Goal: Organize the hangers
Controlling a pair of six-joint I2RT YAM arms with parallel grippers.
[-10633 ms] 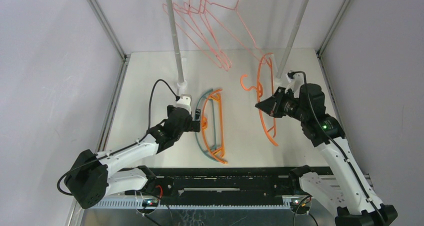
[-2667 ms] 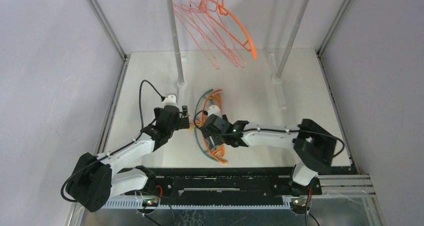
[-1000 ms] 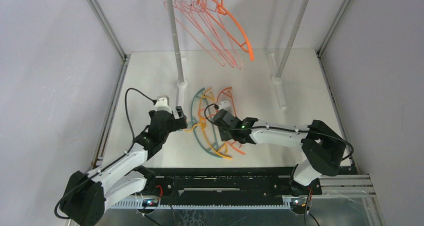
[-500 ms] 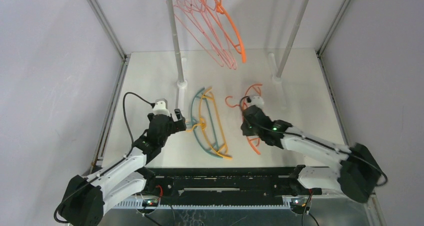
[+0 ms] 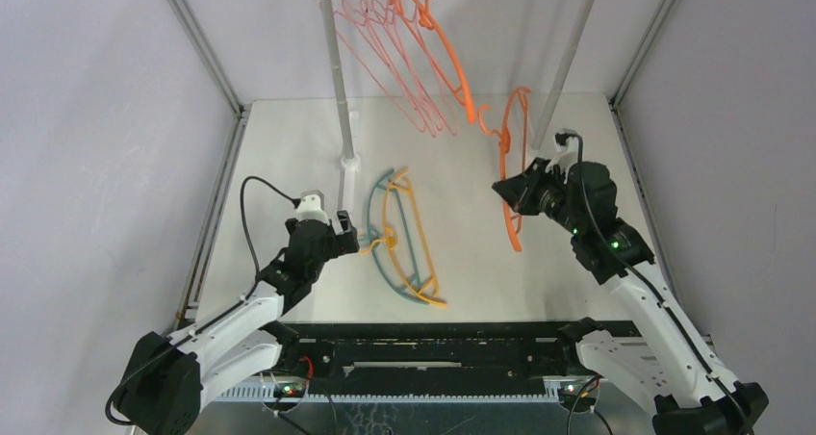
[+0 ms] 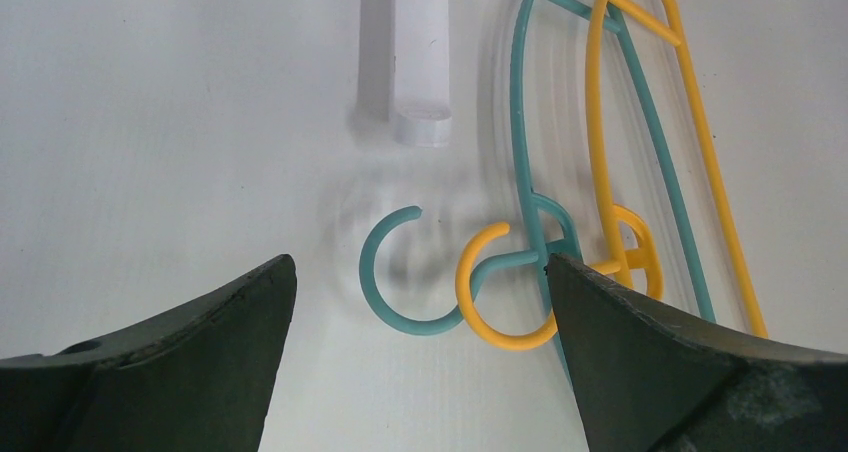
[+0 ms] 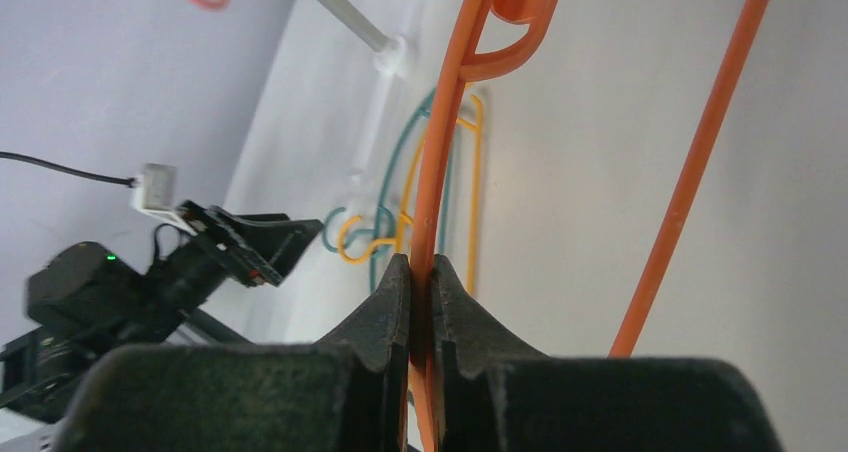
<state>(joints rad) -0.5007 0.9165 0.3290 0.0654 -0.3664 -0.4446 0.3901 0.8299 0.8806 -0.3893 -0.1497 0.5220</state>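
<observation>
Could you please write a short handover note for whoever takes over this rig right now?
Right claw: shut on the held orange hanger, lifted off the table near the right pole of the rack.
Left claw: open, hovering over the hooks of the teal hanger and yellow hanger, which lie overlapped on the table.
Done: the pink wire hangers and the hung orange hanger are on the rack.
Left: hang the held one, then the two on the table.

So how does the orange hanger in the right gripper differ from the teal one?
The orange hanger is off the table, pinched in the right gripper; the teal hanger lies flat on it, unheld. A yellow hanger overlaps the teal hanger; the orange hanger is gripped alone. Both are hooked plastic.
</observation>
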